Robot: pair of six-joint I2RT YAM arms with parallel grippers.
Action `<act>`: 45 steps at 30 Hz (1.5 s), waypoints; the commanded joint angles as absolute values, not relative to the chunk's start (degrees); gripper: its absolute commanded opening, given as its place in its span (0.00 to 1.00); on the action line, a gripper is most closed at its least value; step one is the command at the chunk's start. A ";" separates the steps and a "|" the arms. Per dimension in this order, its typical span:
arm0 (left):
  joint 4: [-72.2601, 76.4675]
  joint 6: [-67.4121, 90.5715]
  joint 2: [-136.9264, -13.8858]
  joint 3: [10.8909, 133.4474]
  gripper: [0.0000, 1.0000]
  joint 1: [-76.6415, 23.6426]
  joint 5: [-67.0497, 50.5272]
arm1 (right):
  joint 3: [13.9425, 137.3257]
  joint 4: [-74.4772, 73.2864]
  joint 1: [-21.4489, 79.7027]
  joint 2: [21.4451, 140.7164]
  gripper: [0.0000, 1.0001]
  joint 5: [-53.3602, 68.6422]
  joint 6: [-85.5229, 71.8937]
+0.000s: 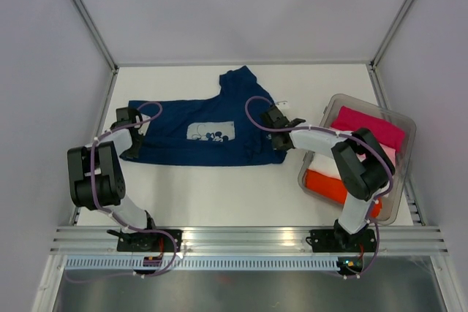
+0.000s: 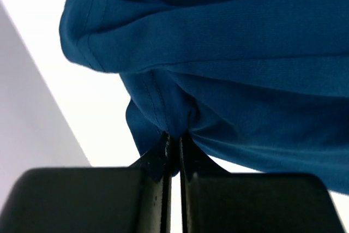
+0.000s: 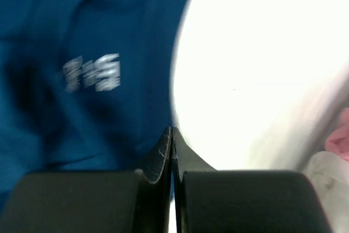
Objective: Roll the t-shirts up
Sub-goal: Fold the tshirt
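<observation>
The navy t-shirt (image 1: 172, 150) is lying spread on the tabletop (image 1: 219, 191) with its white print (image 1: 210, 131) facing up. The left fingers (image 2: 159, 159) are closing fully on a puckered fold of the cloth at the shirt's edge, well to the left of the print. The right fingers (image 3: 158, 159) are pressing together at the opposite edge, to the right of the print, and I cannot tell whether any cloth is caught between them.

That doubt is probably the main risk. If the right side is gripping nothing, only the left end will be travelling and the roll will be coming out skewed. The left pinch is taking little cloth, so a firm pull may be slipping it free. A flap of the shirt is sticking out beyond the print toward the far wall, and it is likely to be bunching or trailing outside the roll.

The top view is giving the whole layout: both arms, the flap, and a clear bin (image 1: 373, 107) further right of the print, holding a magenta shirt (image 1: 368, 128) and an orange shirt (image 1: 325, 184). It is hiding the fingertips themselves. The left wrist view is showing the caught fold and its creases sharply. The right wrist view is blurring, with the print reading as a smear, though it is showing bare tabletop just past the cloth's edge.
</observation>
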State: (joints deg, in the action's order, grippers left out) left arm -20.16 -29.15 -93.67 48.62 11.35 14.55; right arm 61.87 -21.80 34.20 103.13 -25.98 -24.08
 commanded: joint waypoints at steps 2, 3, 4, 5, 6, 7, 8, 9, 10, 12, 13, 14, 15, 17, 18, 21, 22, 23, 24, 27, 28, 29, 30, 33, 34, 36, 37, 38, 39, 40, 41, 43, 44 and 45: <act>-14.07 -33.39 -99.05 46.14 0.02 16.42 16.70 | 64.25 -24.26 33.93 101.34 0.00 -29.18 -23.47; -13.98 -34.18 -99.31 47.36 0.02 17.31 16.70 | 63.99 -24.52 33.93 101.25 0.00 -28.83 -23.38; -14.06 -34.54 -99.58 47.89 0.02 18.27 16.61 | 63.38 -24.17 33.93 101.08 0.00 -26.65 -22.77; -14.15 -35.15 -99.32 47.99 0.02 18.19 16.00 | 62.85 -23.56 34.01 100.29 0.00 -25.33 -22.50; -15.02 -36.29 -98.71 47.47 0.02 18.19 14.69 | 62.41 -23.03 34.10 99.50 0.00 -23.75 -22.41; -15.38 -36.47 -96.96 47.11 0.02 18.19 11.89 | 61.36 -21.55 34.62 97.40 0.00 -21.47 -21.98; -15.64 -36.47 -96.16 46.85 0.02 18.19 10.82 | 60.83 -20.66 35.32 96.16 0.00 -20.66 -21.62; -15.82 -36.82 -95.37 46.32 0.02 18.19 10.38 | 60.30 -19.70 36.03 94.76 0.05 -20.13 -21.01; -15.73 -36.91 -95.01 46.06 0.02 18.11 10.28 | 59.25 -18.21 36.91 93.62 0.09 -19.17 -20.31; -15.47 -37.52 -95.45 46.49 0.02 18.19 10.89 | 58.36 -17.41 39.10 90.71 0.20 -15.40 -19.08; -15.21 -37.70 -95.80 46.76 0.02 18.54 11.33 | 57.05 -16.45 39.55 90.01 0.23 -13.03 -18.90; -15.03 -37.79 -96.84 47.11 0.02 18.72 11.51 | 56.35 -16.00 40.25 88.61 0.26 -9.70 -18.72; -14.94 -37.97 -97.38 48.07 0.02 18.89 11.69 | 55.38 -15.47 40.43 88.07 0.30 -8.02 -18.72; -14.85 -37.97 -98.34 49.04 0.02 19.25 12.48 | 52.13 -14.07 40.87 86.31 0.34 -6.34 -18.81; -14.77 -37.97 -98.44 49.65 0.02 19.25 12.57 | 51.08 -13.71 41.04 85.70 0.39 -5.02 -18.90; -14.94 -37.97 -98.18 50.27 0.02 19.25 12.31 | 47.03 -11.34 41.66 84.64 0.44 -2.73 -19.25; -15.03 -37.88 -98.17 50.27 0.02 19.25 12.30 | 45.80 -10.29 41.83 84.81 0.45 -2.72 -19.16; -15.12 -37.88 -98.09 50.27 0.02 19.25 12.30 | 45.36 -9.76 42.18 85.08 0.45 -2.72 -19.16; -15.12 -38.23 -97.91 50.36 0.02 19.25 12.30 | 44.74 -8.19 42.19 85.34 0.45 -2.55 -19.07; -15.29 -38.49 -97.74 50.19 0.02 19.34 12.22 | 44.04 -5.20 42.36 86.22 0.46 -0.62 -18.20; -15.29 -38.58 -97.65 50.19 0.02 19.34 12.30 | 42.82 -2.75 42.45 86.31 0.46 -0.18 -18.28; -15.29 -38.58 -97.73 50.19 0.02 19.25 12.30 | 42.19 -1.68 42.54 86.31 0.46 -0.26 -18.28; -15.29 -38.58 -97.73 50.27 0.02 19.25 12.30 | 41.49 -0.71 42.63 86.31 0.46 -0.18 -18.28; -15.38 -38.67 -97.91 50.45 0.02 19.25 12.39 | 39.73 1.49 42.54 87.10 0.46 1.22 -18.02; -15.29 -38.67 -98.00 50.45 0.02 19.34 12.39 | 39.55 1.76 42.54 87.62 0.46 1.14 -17.93; -15.29 -38.76 -98.09 50.62 0.02 19.25 12.39 | 39.55 2.72 42.54 88.68 0.40 0.79 -18.02; -15.29 -38.67 -98.17 50.62 0.02 19.25 12.65 | 39.81 2.55 42.54 89.90 0.34 0.44 -18.02; -15.38 -38.85 -98.26 50.80 0.02 19.25 12.83 | 40.16 1.94 42.54 90.43 0.18 -1.39 -18.71; -15.29 -38.93 -98.17 50.80 0.02 19.34 13.18 | 40.78 0.19 42.54 90.35 0.10 -2.54 -18.81; -15.21 -39.46 -98.00 50.80 0.02 19.34 13.36 | 40.78 -1.30 42.54 89.83 0.00 -3.68 -18.98; -15.29 -39.72 -98.00 50.97 0.02 19.34 13.45 | 40.69 -2.45 42.45 89.22 0.00 -5.52 -19.16; -15.03 -40.25 -98.09 51.15 0.02 19.60 13.62 | 40.34 -6.93 41.75 86.67 0.00 -8.43 -19.60; -15.03 -40.78 -98.26 51.50 0.02 19.60 13.71 | 40.34 -8.42 41.31 85.79 0.00 -8.26 -19.69; -15.03 -41.04 -98.35 51.68 0.02 19.60 14.06 | 40.52 -11.48 40.70 84.65 0.00 -8.44 -19.95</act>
